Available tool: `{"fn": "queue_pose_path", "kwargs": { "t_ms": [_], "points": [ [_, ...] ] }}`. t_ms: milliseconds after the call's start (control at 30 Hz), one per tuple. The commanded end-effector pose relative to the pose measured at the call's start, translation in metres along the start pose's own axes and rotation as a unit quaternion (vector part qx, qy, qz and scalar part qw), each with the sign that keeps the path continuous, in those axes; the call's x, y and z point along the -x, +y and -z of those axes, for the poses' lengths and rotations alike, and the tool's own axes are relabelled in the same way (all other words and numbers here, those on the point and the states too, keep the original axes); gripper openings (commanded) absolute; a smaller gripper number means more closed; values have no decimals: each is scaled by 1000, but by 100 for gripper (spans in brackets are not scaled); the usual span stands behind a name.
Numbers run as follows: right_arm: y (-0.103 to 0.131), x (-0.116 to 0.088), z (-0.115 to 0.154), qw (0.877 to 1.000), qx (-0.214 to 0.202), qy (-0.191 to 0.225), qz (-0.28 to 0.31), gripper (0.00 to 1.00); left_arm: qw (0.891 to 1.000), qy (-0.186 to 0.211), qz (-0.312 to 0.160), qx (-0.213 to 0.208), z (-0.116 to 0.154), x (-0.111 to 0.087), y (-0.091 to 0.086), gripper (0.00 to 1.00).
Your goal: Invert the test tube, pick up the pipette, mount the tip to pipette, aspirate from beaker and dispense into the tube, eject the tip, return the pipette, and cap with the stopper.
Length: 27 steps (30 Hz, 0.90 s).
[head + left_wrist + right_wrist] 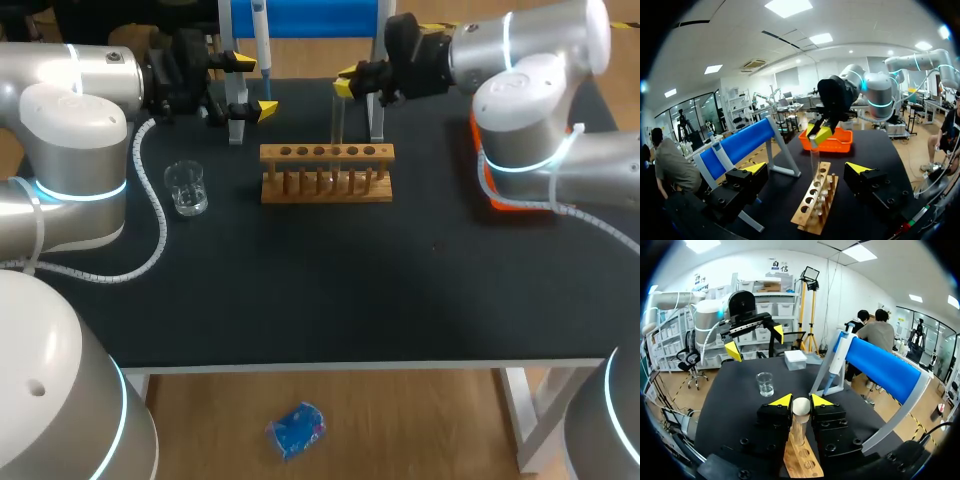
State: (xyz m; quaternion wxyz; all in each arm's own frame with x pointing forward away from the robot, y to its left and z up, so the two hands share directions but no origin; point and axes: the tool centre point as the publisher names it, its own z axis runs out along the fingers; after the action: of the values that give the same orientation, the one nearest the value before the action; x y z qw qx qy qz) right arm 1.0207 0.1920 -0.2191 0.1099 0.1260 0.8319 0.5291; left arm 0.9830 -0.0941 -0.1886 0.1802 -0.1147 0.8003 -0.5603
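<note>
A clear test tube stands upright over the wooden rack, its lower end at the rack's top row of holes. My right gripper is shut on the tube's upper end; in the right wrist view the tube's round end sits between the yellow tips of the right gripper. My left gripper hangs open behind the rack's left end, empty. In the left wrist view the tube rises ahead of the open left gripper. The pipette hangs on the blue stand.
A small glass beaker stands left of the rack, also seen as the beaker ahead of the right gripper. A white box sits beyond it. An orange tray lies under my right arm at the table's right side.
</note>
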Motion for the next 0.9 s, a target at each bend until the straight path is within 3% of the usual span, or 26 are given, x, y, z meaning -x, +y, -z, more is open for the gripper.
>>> {"fn": "queue_pose_path", "kwargs": {
  "t_ms": [33, 900],
  "points": [
    [0, 2, -3, 1000, -1, 1, -1, 0, 1000, -2, -1, -2, -1, -1, 1, 100],
    [-11, -8, -9, 1000, 11, -4, -22, 0, 1000, -2, -1, -2, -1, -1, 1, 100]
  ]
}}
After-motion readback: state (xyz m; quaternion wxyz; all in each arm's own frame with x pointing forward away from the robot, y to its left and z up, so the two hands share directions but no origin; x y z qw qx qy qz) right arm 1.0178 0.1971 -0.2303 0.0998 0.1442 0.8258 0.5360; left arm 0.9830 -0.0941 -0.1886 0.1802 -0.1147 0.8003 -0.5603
